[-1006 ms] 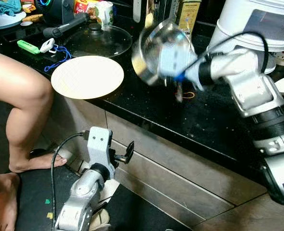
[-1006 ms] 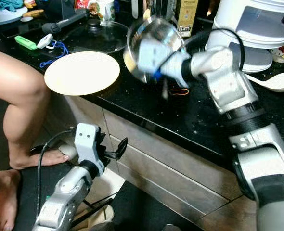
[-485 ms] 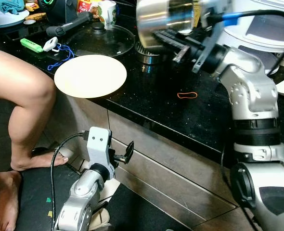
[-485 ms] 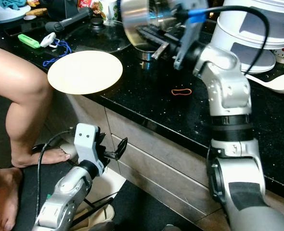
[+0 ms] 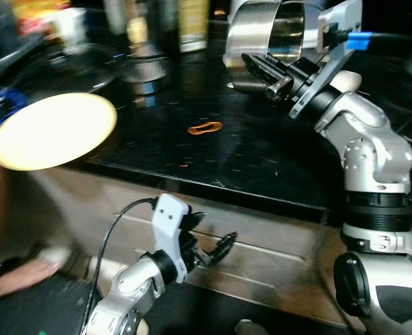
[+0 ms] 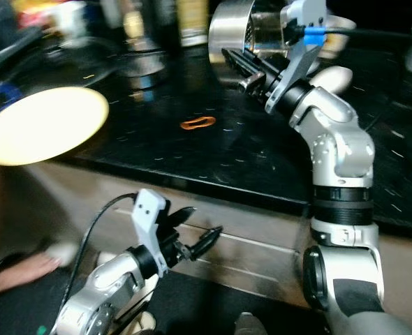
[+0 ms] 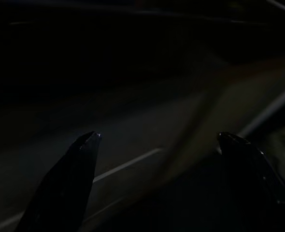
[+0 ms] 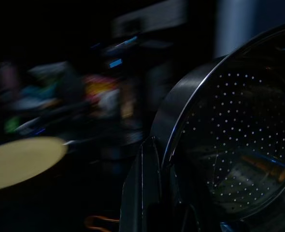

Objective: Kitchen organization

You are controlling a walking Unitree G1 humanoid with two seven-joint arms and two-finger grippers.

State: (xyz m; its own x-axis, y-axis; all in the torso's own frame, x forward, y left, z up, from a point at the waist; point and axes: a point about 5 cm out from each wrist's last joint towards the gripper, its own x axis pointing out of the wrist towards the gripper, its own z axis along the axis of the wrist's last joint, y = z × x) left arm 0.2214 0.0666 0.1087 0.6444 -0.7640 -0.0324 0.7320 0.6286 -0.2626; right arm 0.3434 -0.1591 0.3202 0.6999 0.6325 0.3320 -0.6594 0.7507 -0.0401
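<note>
A shiny steel strainer pot (image 5: pixel 251 31) with a perforated inside (image 8: pixel 229 145) is held tilted above the back of the black counter (image 5: pixel 262 160). My right gripper (image 5: pixel 258 70) is shut on its rim, one black finger (image 8: pixel 142 193) lying against the outer wall. My left gripper (image 5: pixel 213 236) hangs low in front of the drawer fronts, open (image 7: pixel 159 137), with nothing between its fingers. The frames are blurred.
A cream plate (image 5: pixel 52 129) overhangs the counter's front edge at the left. An orange rubber band (image 5: pixel 204 128) lies mid-counter. A small steel pot (image 5: pixel 146 70), bottles and a white spoon (image 6: pixel 332 75) sit at the back. A person's foot (image 6: pixel 24 269) is on the floor at left.
The whole view has swung to the right. Over the last second my right gripper lifted the strainer pot from low over the counter and still holds it. The left arm stays hanging.
</note>
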